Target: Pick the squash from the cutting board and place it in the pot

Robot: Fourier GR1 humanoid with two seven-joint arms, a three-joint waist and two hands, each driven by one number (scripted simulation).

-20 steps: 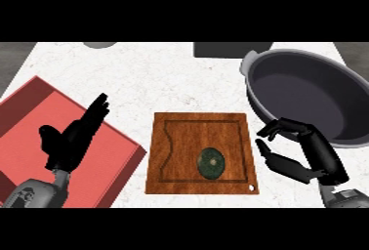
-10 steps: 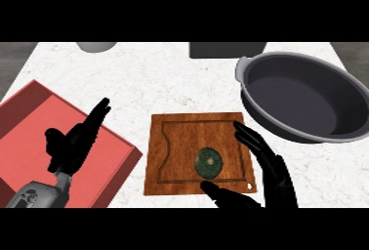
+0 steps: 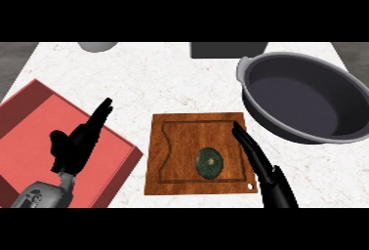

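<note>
A small dark green squash (image 3: 209, 162) lies on the wooden cutting board (image 3: 180, 136), in its lower middle. My right hand (image 3: 261, 166) is open, fingers straight and pointing up the board's right edge, just right of the squash and apart from it. A large dark grey pot (image 3: 306, 102) stands at the upper right, with nothing inside. My left hand (image 3: 75, 141) rests open at the left, fingers up, over a red box.
A red box (image 3: 36, 127) fills the left side of the white marble counter (image 3: 158, 83). At the far edge stand a grey round object (image 3: 98, 46) and a dark grey block (image 3: 227, 49).
My right hand has swung in from the right of the board to its right edge and straightened its fingers beside the squash. The left hand has barely moved.
</note>
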